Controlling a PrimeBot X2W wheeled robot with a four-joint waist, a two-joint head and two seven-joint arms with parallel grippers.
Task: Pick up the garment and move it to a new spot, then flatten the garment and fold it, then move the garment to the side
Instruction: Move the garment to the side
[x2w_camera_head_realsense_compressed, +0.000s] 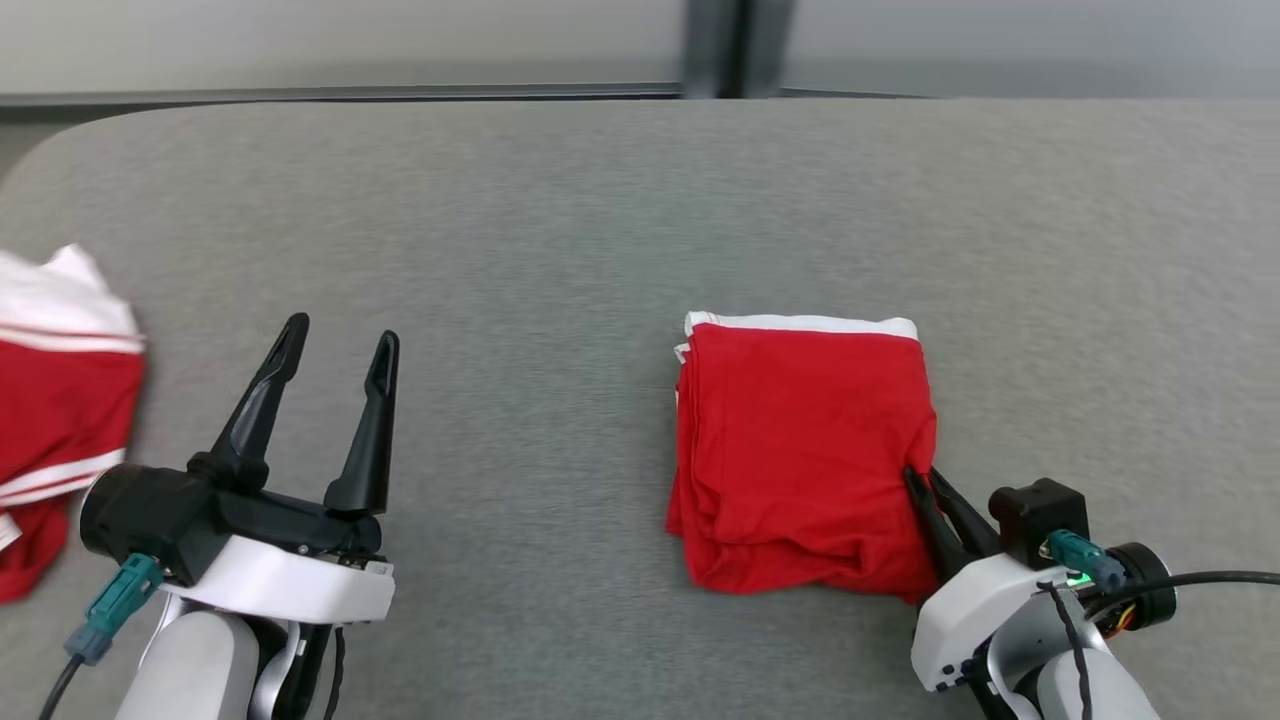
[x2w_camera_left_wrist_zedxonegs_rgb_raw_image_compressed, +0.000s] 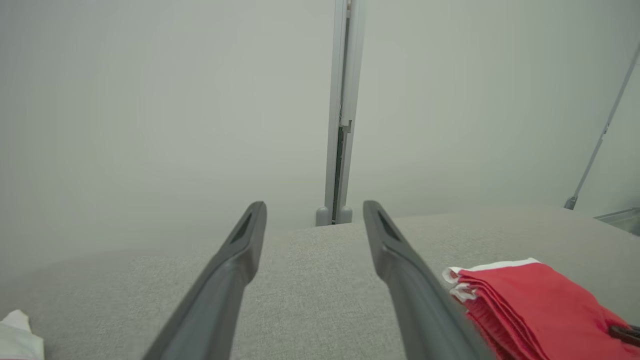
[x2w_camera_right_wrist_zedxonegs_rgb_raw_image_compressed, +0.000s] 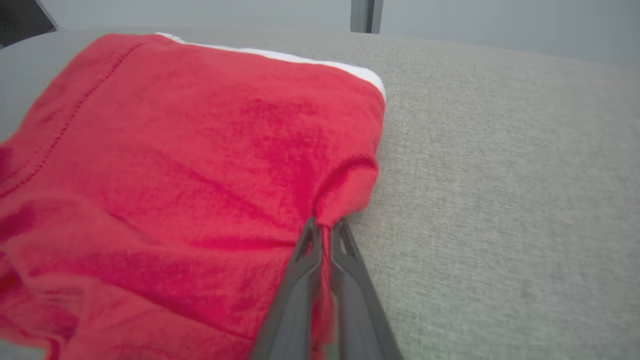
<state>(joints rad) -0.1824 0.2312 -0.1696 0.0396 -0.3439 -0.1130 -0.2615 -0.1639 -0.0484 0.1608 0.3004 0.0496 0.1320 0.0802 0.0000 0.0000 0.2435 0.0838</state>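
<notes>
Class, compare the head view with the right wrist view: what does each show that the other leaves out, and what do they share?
Head view adds: the open left gripper and a second red-and-white garment at the left edge of the grey table. Right wrist view adds: a stitched line on the folded red garment, and cloth puckered at the fingertips. Shared: the folded red garment, the grey table, and the right gripper shut on the garment's right edge.

The head camera looks down over the grey fabric worktop (x2w_camera_head_realsense_compressed: 600, 200) toward its far edge. The left wrist camera sits low, facing the pale wall (x2w_camera_left_wrist_zedxonegs_rgb_raw_image_compressed: 150, 100). The right wrist camera is close over the folded red white-trimmed garment (x2w_camera_right_wrist_zedxonegs_rgb_raw_image_compressed: 200, 150), which all three views share.
</notes>
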